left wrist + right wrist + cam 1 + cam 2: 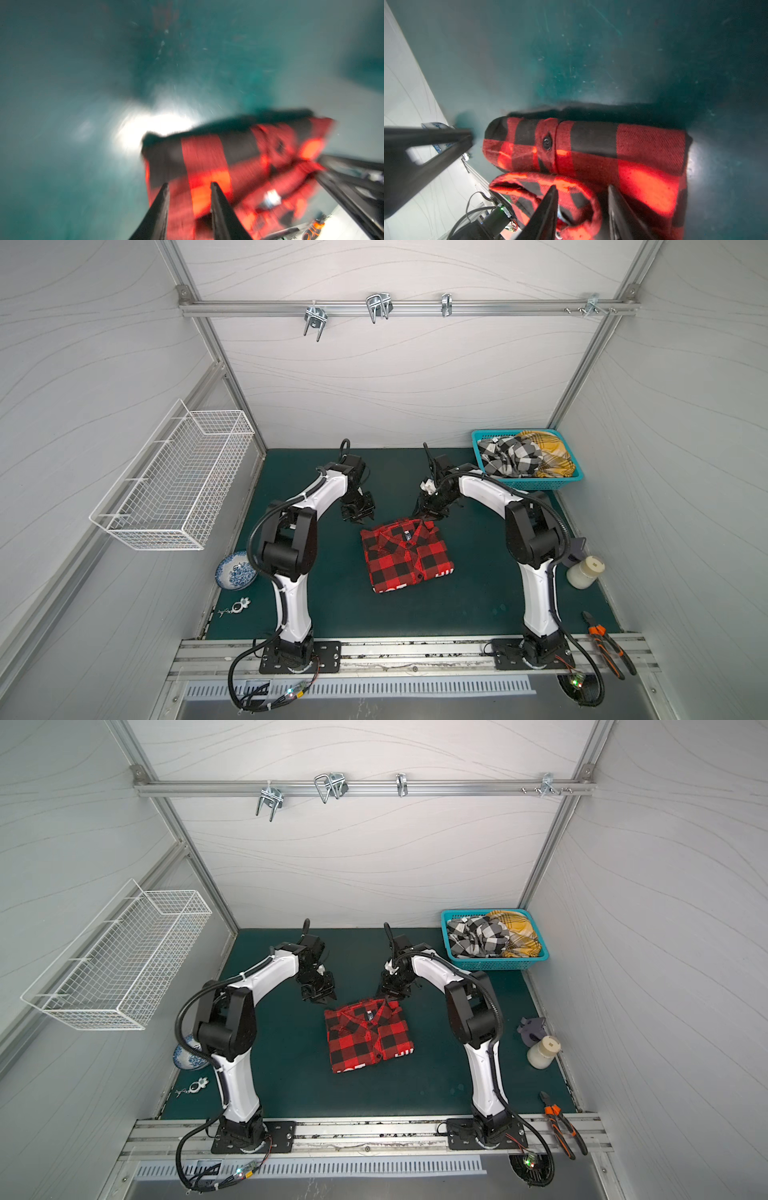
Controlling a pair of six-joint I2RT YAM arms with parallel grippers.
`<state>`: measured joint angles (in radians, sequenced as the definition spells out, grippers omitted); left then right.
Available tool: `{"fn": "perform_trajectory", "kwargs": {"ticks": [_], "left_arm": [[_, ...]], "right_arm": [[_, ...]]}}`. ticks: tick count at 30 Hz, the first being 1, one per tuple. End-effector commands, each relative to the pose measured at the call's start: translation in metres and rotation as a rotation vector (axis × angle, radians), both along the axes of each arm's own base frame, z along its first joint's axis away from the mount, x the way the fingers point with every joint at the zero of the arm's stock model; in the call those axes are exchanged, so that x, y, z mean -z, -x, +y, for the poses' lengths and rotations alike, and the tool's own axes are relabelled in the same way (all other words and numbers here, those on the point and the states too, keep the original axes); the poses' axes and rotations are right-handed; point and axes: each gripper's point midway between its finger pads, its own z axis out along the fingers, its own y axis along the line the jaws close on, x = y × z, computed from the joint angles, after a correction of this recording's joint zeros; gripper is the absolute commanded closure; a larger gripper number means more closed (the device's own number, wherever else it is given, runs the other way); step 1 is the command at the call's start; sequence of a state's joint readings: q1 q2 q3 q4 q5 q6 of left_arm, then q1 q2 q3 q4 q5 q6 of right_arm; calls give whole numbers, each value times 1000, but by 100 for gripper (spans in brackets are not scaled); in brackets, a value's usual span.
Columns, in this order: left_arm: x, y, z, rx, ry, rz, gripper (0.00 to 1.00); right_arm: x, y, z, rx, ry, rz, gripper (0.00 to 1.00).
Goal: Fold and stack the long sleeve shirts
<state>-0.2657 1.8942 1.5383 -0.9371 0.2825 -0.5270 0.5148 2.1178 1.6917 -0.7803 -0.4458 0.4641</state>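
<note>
Hovering parted, both jaws at collar end of red plaid shirt (405, 556).

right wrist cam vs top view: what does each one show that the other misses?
Right wrist only: the weave and a black button on the red plaid shirt, in close detail. Top view only: the teal basket holding the black-and-white check shirt and the mustard shirt, plus the pliers. Both: the folded red plaid shirt on the green mat, with the right gripper open at its collar end.
</note>
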Motion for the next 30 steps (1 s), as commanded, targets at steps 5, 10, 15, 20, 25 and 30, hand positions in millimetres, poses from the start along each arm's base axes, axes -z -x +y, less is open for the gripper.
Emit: {"fn": "perform_trajectory", "kwargs": {"ticks": [5, 10, 15, 20, 25, 30], "left_arm": [[-25, 108, -27, 132, 46, 63, 74], [-9, 167, -67, 221, 172, 161, 83], [9, 168, -65, 222, 127, 185, 89], [46, 159, -47, 199, 12, 248, 98], [72, 144, -28, 149, -57, 275, 100], [83, 127, -6, 149, -135, 266, 100]], "right_arm": [[-55, 55, -23, -67, -18, -11, 47], [-45, 110, -37, -107, -22, 25, 57], [-21, 132, -42, -86, -43, 90, 77], [18, 131, -45, -89, 1, 119, 83], [41, 134, -53, -71, 41, 145, 85], [38, 147, -51, -81, 37, 164, 85]]}}
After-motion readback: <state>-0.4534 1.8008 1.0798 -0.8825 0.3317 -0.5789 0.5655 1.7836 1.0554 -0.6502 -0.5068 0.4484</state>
